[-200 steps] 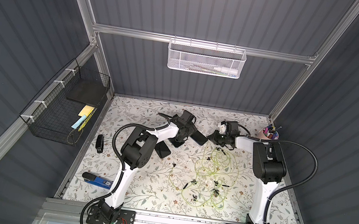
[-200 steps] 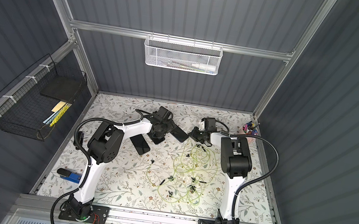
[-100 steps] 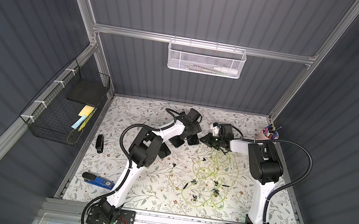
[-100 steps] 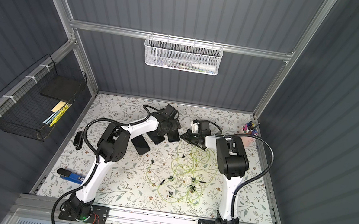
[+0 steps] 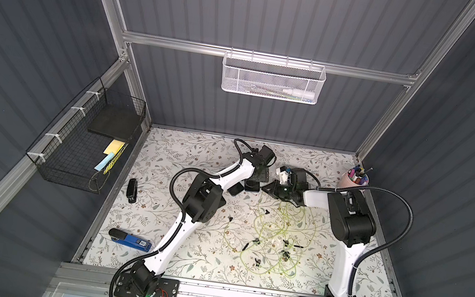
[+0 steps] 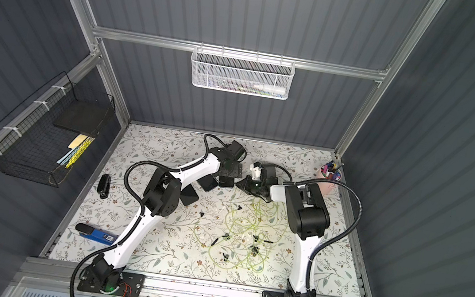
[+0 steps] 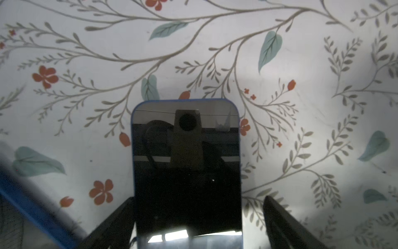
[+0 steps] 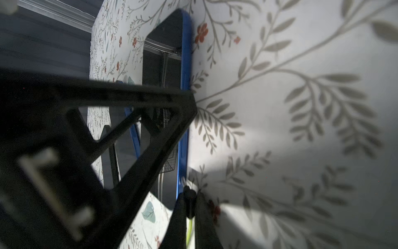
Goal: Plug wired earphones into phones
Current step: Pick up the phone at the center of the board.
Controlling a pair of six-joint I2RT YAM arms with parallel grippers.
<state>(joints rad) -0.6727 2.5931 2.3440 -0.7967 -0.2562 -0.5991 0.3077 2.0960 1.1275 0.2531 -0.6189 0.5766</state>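
**Plug held at the phone's rim, left jaws spread around the phone**

In both top views the arms meet toward 12 o'clock on the floral table (image 5: 149, 206). The left gripper (image 5: 255, 180) stands over a phone (image 5: 251, 187). The right gripper (image 5: 267, 189) reaches in from the phone's 3 o'clock side. The wired earphones (image 5: 277, 233) lie in loose loops at about 4 o'clock of the table's middle, with one strand leading up to the right gripper. A second phone (image 6: 208, 183) and a third phone (image 6: 189, 196) lie at 8 o'clock of the first, partly under the left arm.

In the left wrist view the blue-rimmed phone lies screen up between the left gripper's fingers (image 7: 286, 224), which are spread wide. One finger is beside the rim and the other stands clear of it.

In the right wrist view the right gripper is pinched together on a black plug (image 8: 189, 191), its green cable trailing behind. The plug's tip is at the phone's blue rim. Whether it is seated cannot be told.
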